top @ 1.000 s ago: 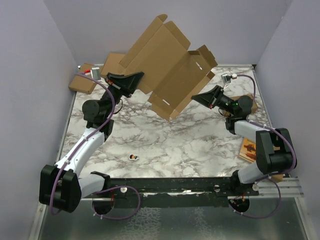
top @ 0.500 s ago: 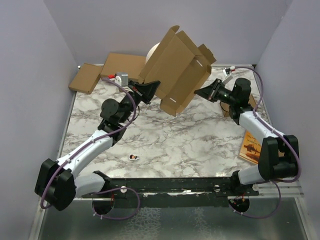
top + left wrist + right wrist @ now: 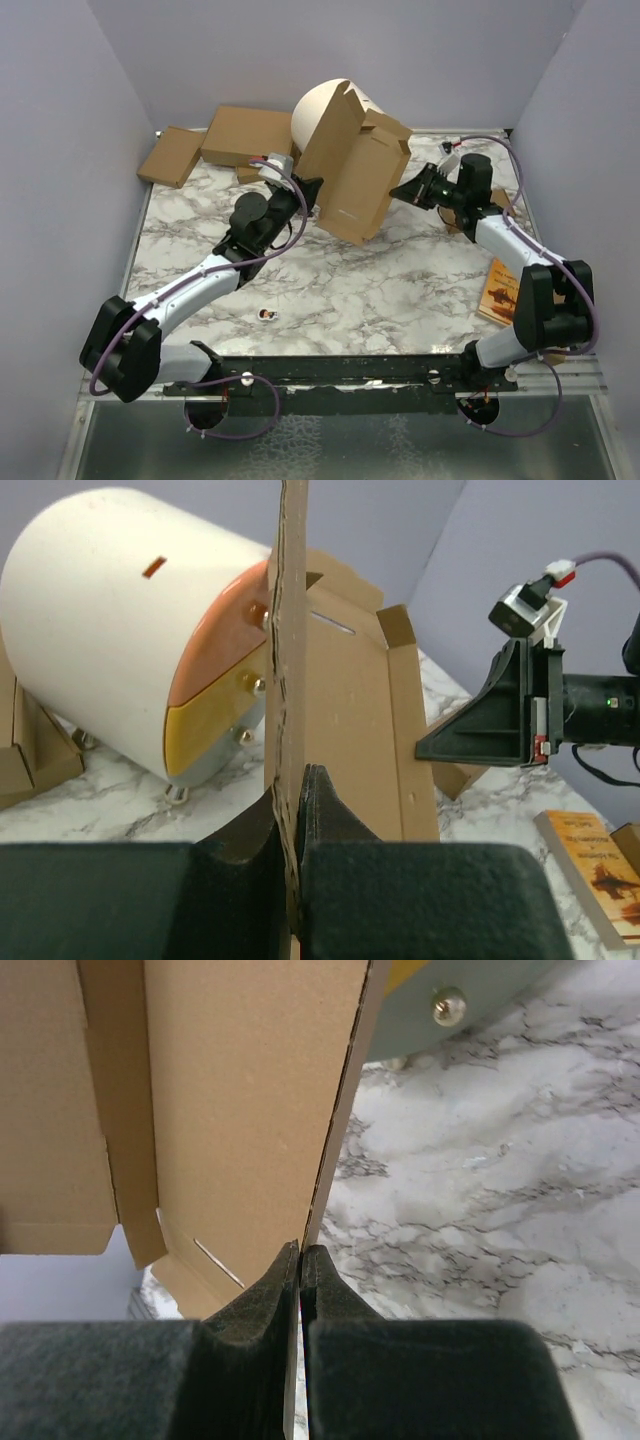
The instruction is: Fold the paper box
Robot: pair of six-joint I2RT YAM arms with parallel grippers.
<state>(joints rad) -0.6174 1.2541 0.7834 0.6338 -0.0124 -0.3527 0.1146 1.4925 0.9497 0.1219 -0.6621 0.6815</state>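
1. Centrally, box (image 3: 352,165): brown cardboard, raised over the far middle of the table (image 3: 400,290). It stands steeply on edge and is partly folded, with two panels meeting at an angle. Flaps and slits show on the inner face. Its lower corner points down at the marble; whether it touches cannot be told
2. Left gripper (image 3: 308,192): at the box's left edge. In the left wrist view (image 3: 295,785) its black fingers are pressed together on the cardboard, and the sheet rises edge-on from between them
3. Right gripper (image 3: 402,189): at the box's right edge, facing the left one across the box. In the right wrist view (image 3: 300,1252) it is pinched tight on the thin edge of a panel
4. Drum (image 3: 322,108): white cylinder lying on its side just behind the box, by the far wall. The end face is orange above and yellow below, with small metal studs
5. Cartons: flat and brown, in the far left corner, the larger (image 3: 245,133) beside the smaller (image 3: 170,155)
6. Book (image 3: 500,292): orange-brown cover, at the table's right edge, near the right arm
7. Disc (image 3: 266,315): small, on the marble toward the near side, well apart from the box; too small to identify
8. Cable (image 3: 605,558): purple, leading from the plug on the right wrist
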